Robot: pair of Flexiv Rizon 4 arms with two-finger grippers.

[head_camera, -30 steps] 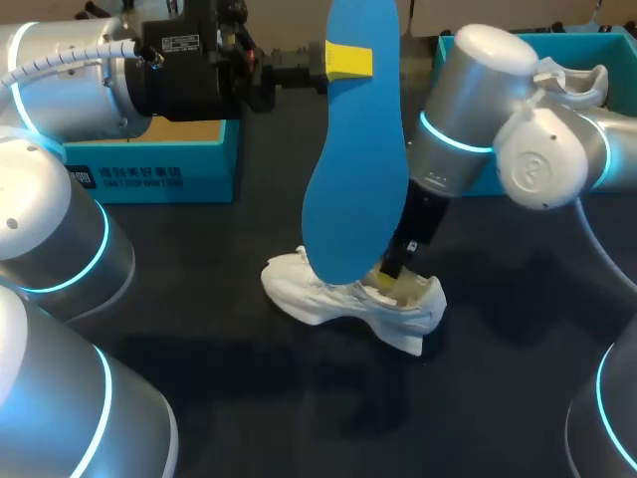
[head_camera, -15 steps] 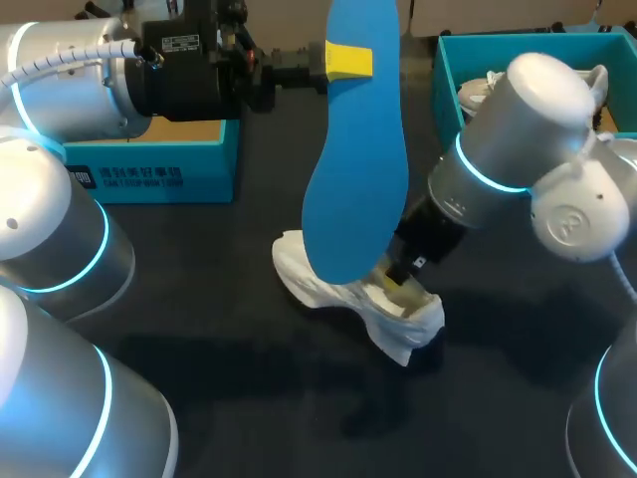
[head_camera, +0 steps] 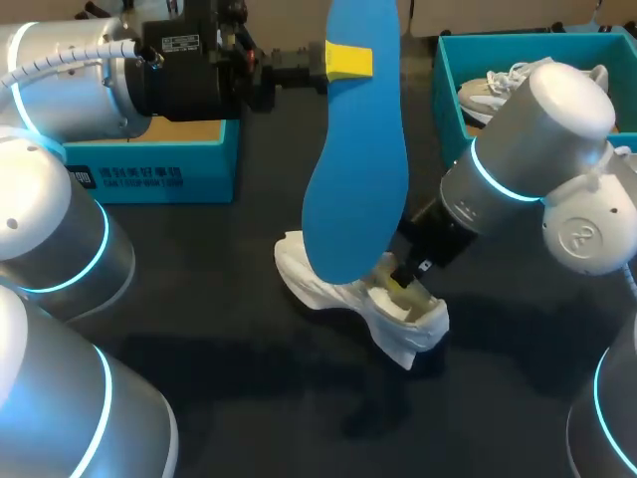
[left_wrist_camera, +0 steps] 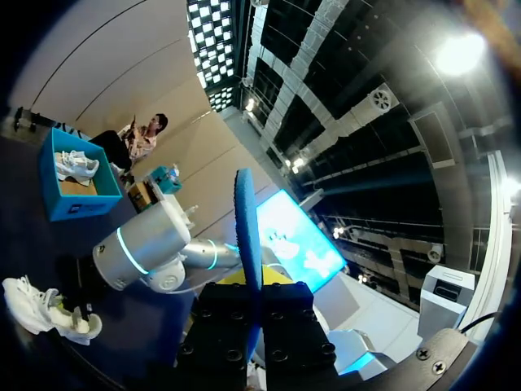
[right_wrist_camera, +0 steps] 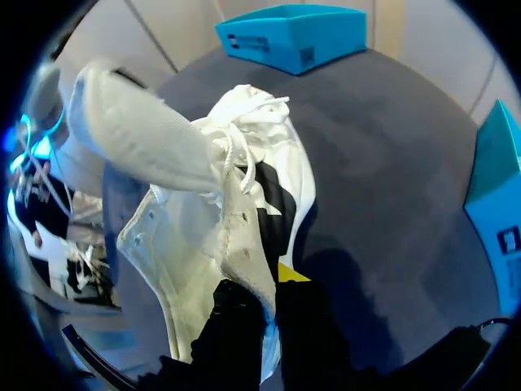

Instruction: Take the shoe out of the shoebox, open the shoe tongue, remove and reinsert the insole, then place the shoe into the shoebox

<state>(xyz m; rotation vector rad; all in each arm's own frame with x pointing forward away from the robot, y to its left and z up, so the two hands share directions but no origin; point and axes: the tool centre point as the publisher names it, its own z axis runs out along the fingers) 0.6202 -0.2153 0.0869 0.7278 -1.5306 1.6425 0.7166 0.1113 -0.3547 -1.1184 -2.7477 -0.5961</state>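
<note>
At the rear left of the table (head_camera: 199, 329) stands a teal left box (head_camera: 159, 174). Just right of it, the left gripper (head_camera: 348, 62) is clenched on the narrow end of the blue insole (head_camera: 356, 169). The insole hangs upright with its broad end down. The left wrist view shows it edge-on between the fingers, with the shoe (left_wrist_camera: 49, 309) well below.

Near the middle, the white shoe lies on the table. The right gripper (head_camera: 403, 284) grasps its collar wall, apparently with one finger inside and one outside, though the right wrist view is crowded there.

The step in hand looks like putting the insole back. To do it well, the left arm should lower the insole broad end first and tilt it along the shoe's length. It can then slide the insole under the tongue toward the toe, letting go only once the heel end seats. Meanwhile the right gripper should hold the opening wide and the shoe steady, since a push on the toe could skid it.

The table top is dark, flat and matt. Both boxes stand well apart from the shoe. The right arm bulks over the ground between the shoe and the right box (head_camera: 448, 80), which holds a second shoe (head_camera: 493, 90). The freer approach is therefore from the shoe's left.
</note>
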